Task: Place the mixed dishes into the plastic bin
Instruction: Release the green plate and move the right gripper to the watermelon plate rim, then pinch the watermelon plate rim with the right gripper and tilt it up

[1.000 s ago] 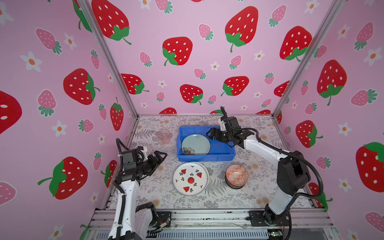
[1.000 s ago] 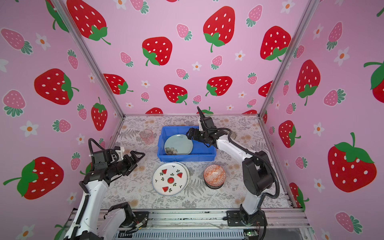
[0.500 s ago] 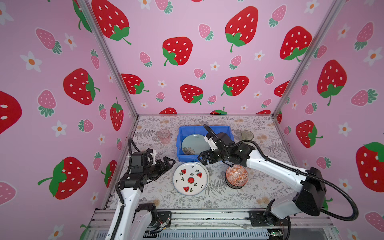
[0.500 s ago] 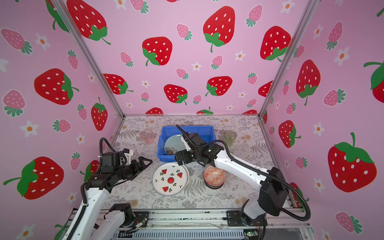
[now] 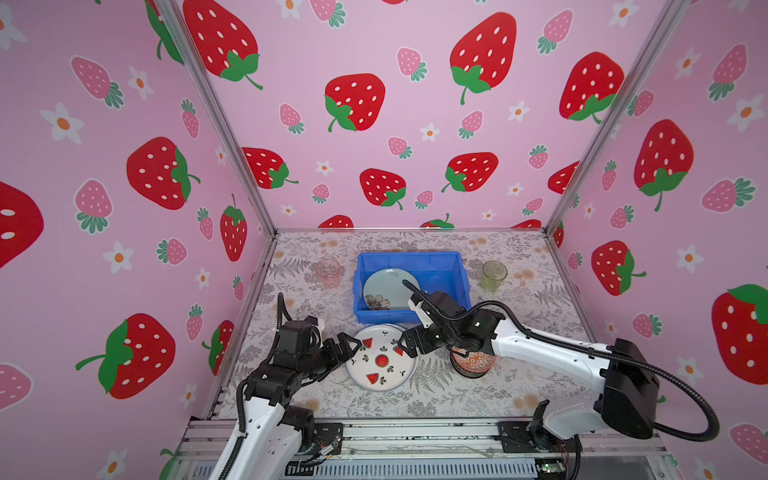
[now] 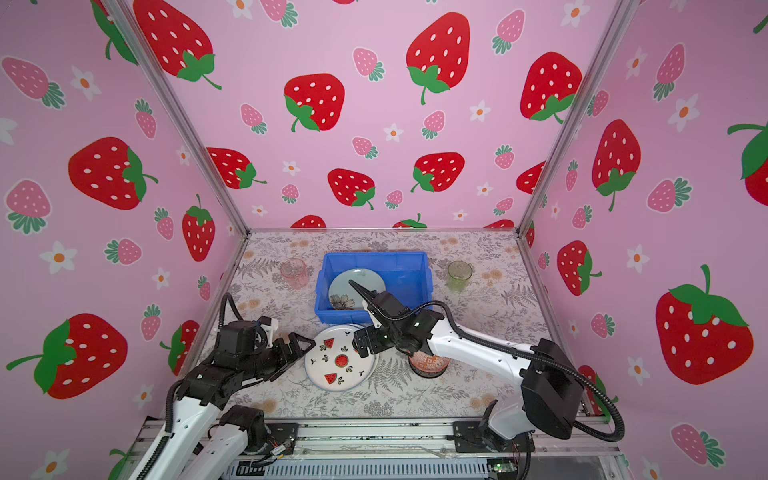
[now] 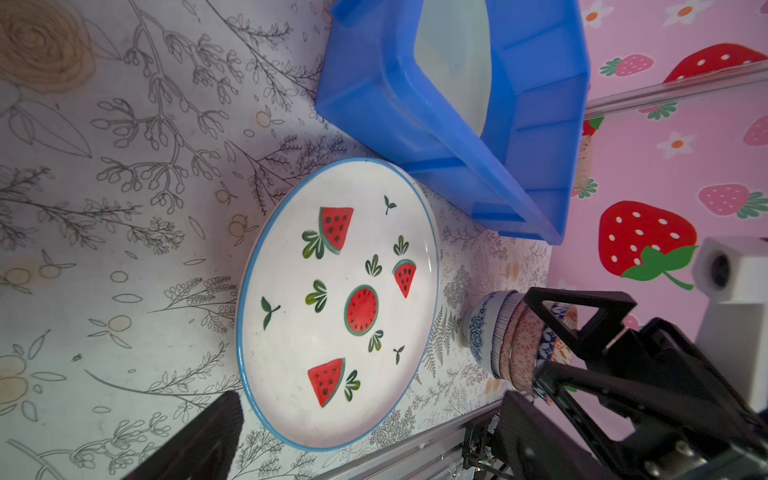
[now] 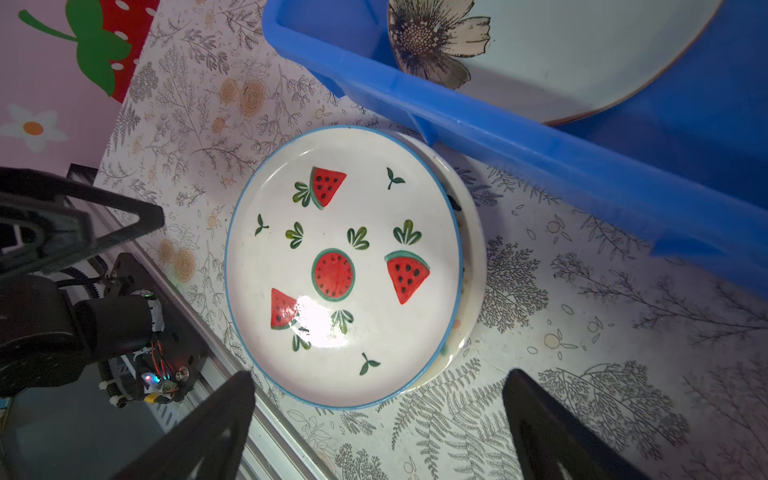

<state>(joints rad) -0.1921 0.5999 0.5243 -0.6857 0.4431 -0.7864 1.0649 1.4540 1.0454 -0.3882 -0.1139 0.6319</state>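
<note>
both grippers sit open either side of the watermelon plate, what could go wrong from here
1. The watermelon plate lies offset on a second plate; a rim grasp by the left gripper or right gripper might pinch both or drag the lower one.
2. The right arm passes over the bowl stack; dropping lower could topple it.
3. The plate lies close to the blue bin's near wall, so lifting might catch the flared rim.
</note>
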